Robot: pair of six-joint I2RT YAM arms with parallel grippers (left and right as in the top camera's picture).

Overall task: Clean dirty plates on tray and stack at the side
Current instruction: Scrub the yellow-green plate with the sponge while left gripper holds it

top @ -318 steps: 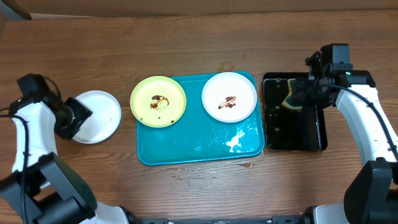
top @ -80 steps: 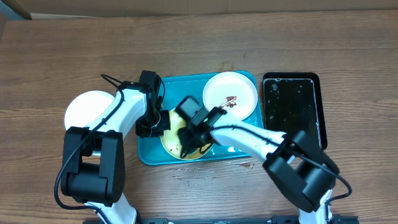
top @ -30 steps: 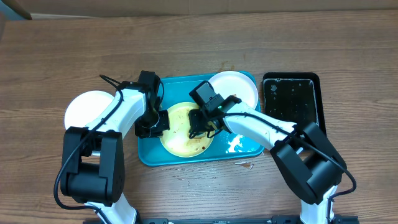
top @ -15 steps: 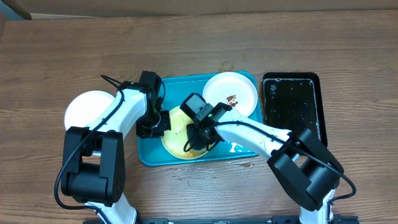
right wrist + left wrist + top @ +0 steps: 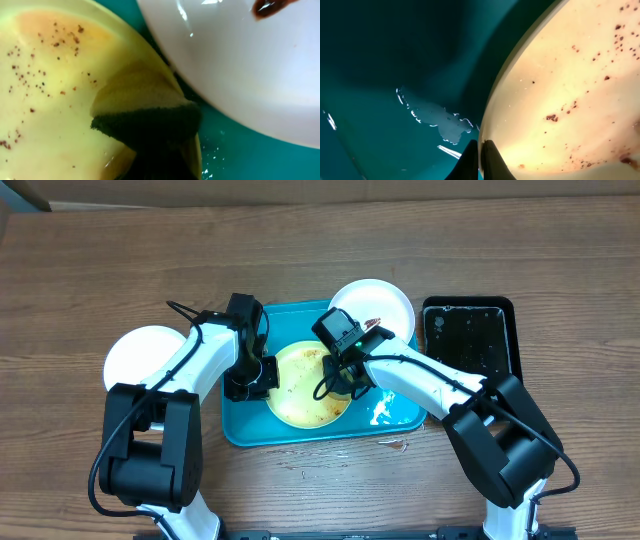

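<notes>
- Turquoise tray [image 5: 300, 432] sits mid-worktop, a bit toward the near edge.
- Yellow-green plate [image 5: 300, 395] lies in the tray's middle. It is wet and shiny, with small brown specks at both its far and near sides.
- Left gripper [image 5: 262, 377] is at that plate's left rim. In the left wrist view its fingers [image 5: 492, 161] are pressed together on the rim of the plate [image 5: 570, 90], one on each side.
- The same view shows a thin water patch [image 5: 440, 125] on the tray floor [image 5: 395, 55] just beside the rim.
- Right gripper [image 5: 336, 380] is down on the plate's far-right part, pinching a sponge [image 5: 145, 112]. The sponge has a yellow top and a dark underside, and it rests on the plate surface [image 5: 50, 90] near the rim.
- White plate [image 5: 388, 308] is in the tray's far right corner, its rim over the tray edge. A brown sauce smear [image 5: 270, 6] shows on it, and it is just beside the yellow-green plate.
- Second white plate [image 5: 132, 358] is on the wood left of the tray, toward the left edge. It looks clean and is partly under the left arm.
- White foam puddle [image 5: 385, 408] lies in the tray's near right corner.
- Black tray [image 5: 470, 345] is right of the turquoise one, toward the right edge. It is wet.
</notes>
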